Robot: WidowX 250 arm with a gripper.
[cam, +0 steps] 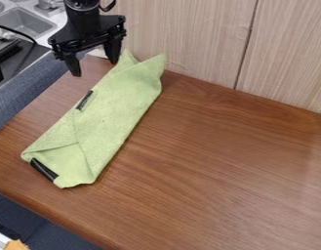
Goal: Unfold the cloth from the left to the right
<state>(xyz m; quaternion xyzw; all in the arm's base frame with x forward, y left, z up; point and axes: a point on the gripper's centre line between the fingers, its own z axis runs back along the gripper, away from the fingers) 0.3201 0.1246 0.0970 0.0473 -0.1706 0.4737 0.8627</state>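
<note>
Green cloth (pixel 113 112), folded into a long strip, lies on the left part of the brown wooden tabletop (pixel 221 171). We see its long axis run slantwise, from two peaked corners near the wall panel (pixel 195 39) down to a blunt end near the tabletop's front left edge. The end effector (pixel 95 68) hangs beside the upper end, on the left-hand side of the view, its two fingers set wide apart with nothing between them. From it, we find the cloth toward the lower right, with the upper part of the long left edge nearest. One fingertip appears close to this edge; we cannot tell whether they touch. A small black label (pixel 84 100) marks the same edge, and a black strip (pixel 43 169) crosses the lower left corner. Creases at the lower end suggest overlapping layers, though we cannot tell how many.

We judge the unfolding to be at its outset: the next move calls for a grip on the upper layer at the left edge, then a lift across the long axis toward the right. There the tabletop extends broadly, which we take as room for the spread. The panel behind the peaked corners limits travel at the back. We would expect limp fabric to drag or bunch if both layers were pinched together.
</note>
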